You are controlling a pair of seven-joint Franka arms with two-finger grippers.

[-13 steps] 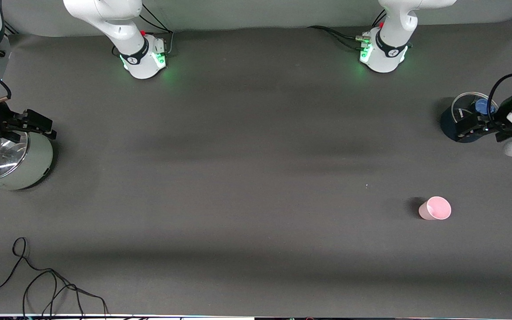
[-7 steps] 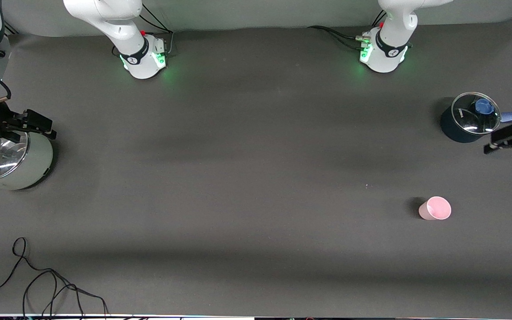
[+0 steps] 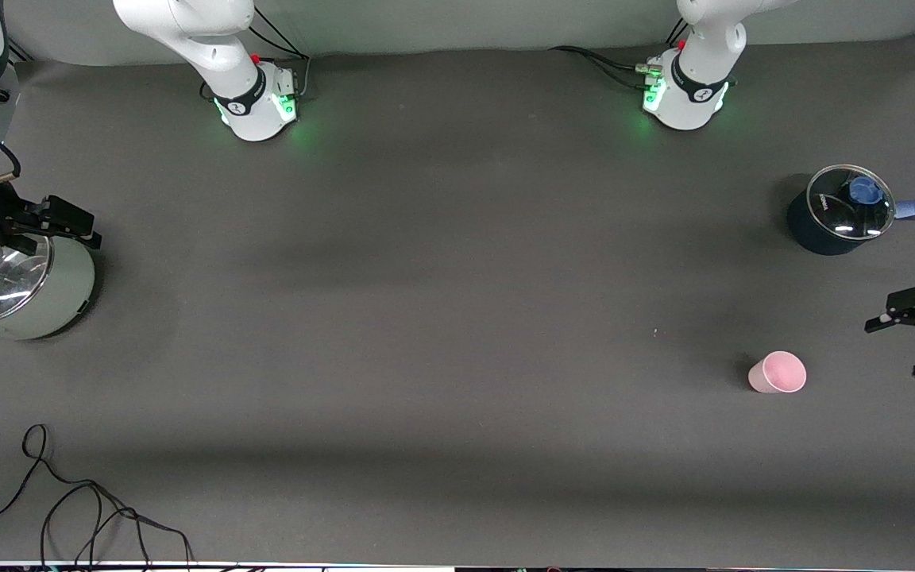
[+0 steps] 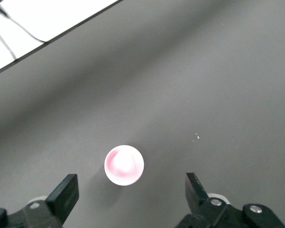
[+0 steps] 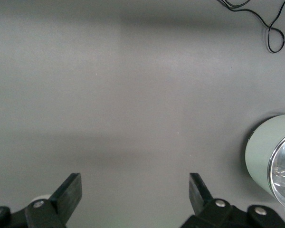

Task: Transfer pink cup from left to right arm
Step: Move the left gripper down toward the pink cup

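The pink cup (image 3: 777,372) stands upright on the dark table, toward the left arm's end. In the left wrist view I look down into the cup (image 4: 124,165), which lies just ahead of the fingertips and not between them. My left gripper (image 3: 894,348) hangs open over bare table beside the cup, apart from it, and its jaws (image 4: 131,190) hold nothing. My right gripper (image 3: 84,226) waits open over the pale green pot at the right arm's end, and its jaws (image 5: 134,187) are empty too.
A dark blue pot (image 3: 823,226) with a glass lid and blue handle stands farther from the front camera than the cup. The pale green pot (image 3: 60,298) has a glass lid. A black cable (image 3: 84,508) lies near the table's front edge.
My left gripper has swung away from the dark blue pot to a spot over bare table beside the pink cup. The right arm and the cup have not moved.
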